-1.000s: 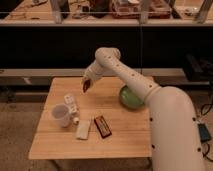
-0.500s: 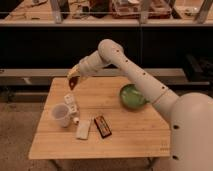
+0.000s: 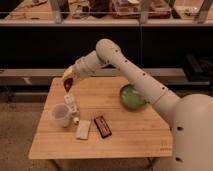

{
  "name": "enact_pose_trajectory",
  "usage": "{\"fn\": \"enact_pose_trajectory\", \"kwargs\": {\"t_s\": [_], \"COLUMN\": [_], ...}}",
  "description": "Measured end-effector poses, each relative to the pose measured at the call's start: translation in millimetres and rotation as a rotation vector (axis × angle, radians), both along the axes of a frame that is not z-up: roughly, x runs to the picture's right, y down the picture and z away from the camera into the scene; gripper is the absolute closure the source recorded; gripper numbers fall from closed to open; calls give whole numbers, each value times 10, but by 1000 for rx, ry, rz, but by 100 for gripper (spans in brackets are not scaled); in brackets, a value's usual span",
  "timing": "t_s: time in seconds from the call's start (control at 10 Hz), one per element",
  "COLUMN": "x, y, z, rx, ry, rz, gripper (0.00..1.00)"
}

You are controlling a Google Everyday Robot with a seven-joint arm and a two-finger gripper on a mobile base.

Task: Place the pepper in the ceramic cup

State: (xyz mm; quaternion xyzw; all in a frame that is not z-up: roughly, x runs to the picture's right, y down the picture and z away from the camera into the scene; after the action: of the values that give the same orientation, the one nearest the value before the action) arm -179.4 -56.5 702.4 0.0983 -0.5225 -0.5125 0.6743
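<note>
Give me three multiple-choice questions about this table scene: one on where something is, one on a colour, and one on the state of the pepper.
1. Where is the gripper?
A. above the left rear of the table, higher than the ceramic cup
B. inside the cup
C. under the table

2. What colour is the bowl?
A. blue
B. green
C. black

3. The pepper is:
A. in the cup
B. lying on the table
C. held off the table by the gripper

Answers:
1 A: it hangs over the far left part of the table, beyond the cup.
2 B: its inside shows green.
3 C: the dark-red piece sits at the gripper's tip, in the air.
</note>
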Motion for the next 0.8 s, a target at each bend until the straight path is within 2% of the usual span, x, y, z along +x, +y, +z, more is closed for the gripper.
{"fn": "enact_pose_trajectory", "kwargs": {"t_s": [0.2,0.3,0.5,0.8], "x": [-22,-93,-411,-701], "y": [17,114,555,975], "z": [-10,-52,-202,-263], "rx": [3,18,58,71], "ry": [-5,-20,-77,-115], "rz": [-10,-46,-185,-309], "gripper": [100,100,100,100]}}
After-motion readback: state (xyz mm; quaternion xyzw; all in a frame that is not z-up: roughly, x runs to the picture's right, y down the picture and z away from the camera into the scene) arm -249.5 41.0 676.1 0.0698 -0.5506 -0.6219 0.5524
